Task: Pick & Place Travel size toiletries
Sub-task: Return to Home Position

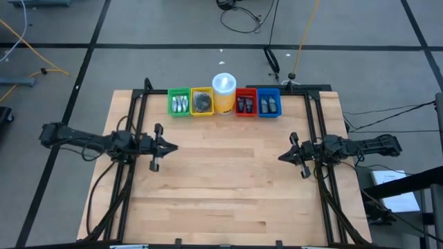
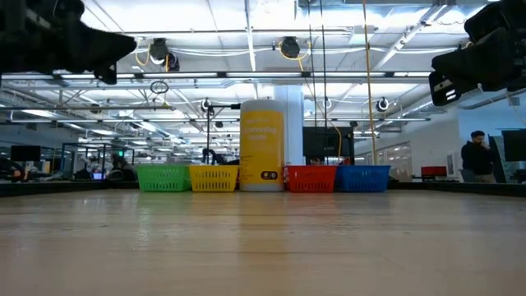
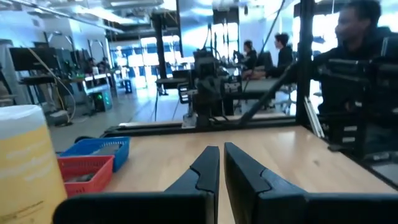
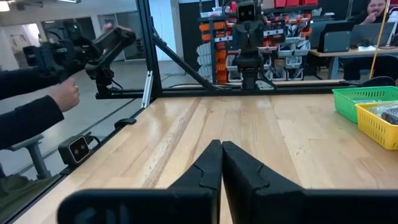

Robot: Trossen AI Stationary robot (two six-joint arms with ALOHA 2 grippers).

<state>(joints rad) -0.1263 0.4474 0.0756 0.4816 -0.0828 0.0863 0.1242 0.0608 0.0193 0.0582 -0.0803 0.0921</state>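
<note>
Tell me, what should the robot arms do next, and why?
Probably ease both arms to rest. The left gripper and right gripper hang shut above the table, holding nothing, and the toiletries sit in the green basket, yellow basket, red basket and blue basket. Nothing looks left to pick.

Four coloured bins (image 2: 163, 178), one white-and-yellow container (image 2: 261, 145), two arms (image 1: 90, 140), and toiletries (image 1: 181, 104) too small to count, perhaps a dozen.
</note>
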